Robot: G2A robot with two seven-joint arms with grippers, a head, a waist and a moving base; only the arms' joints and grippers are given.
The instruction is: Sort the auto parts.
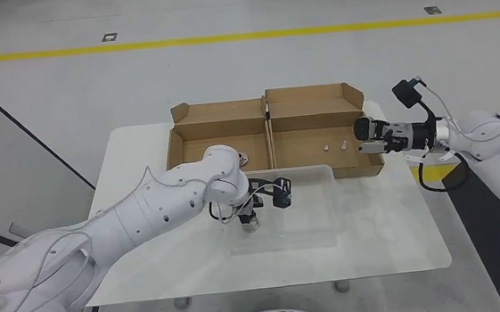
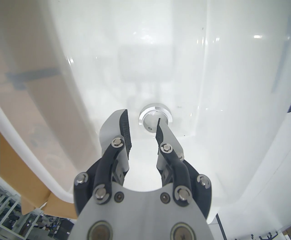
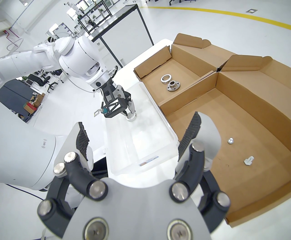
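Sorted: ring [image 3: 166, 78], flange [image 3: 173, 86] in one carton [image 3: 181, 68]; two small bolts [image 3: 230, 141] in the other. Remaining: seemingly one round part [image 2: 147, 116] in tray [image 2: 227, 113], beneath open left jaws. Open, empty right jaws.

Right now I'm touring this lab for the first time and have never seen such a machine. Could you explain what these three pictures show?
It is a robot with two white arms, each ending in a two-fingered gripper. One picture looks down from above the arms at a white table. The other two come from a camera on each wrist, so each shows its own gripper up close.

On the table are a clear tray and two cardboard boxes side by side. The left box holds a metal ring and a flanged hub. The right box holds two small fasteners.

The left gripper is down in the tray, open, its fingers at a silver ring but not closed on it. The right gripper hangs open by the right box, holding nothing.
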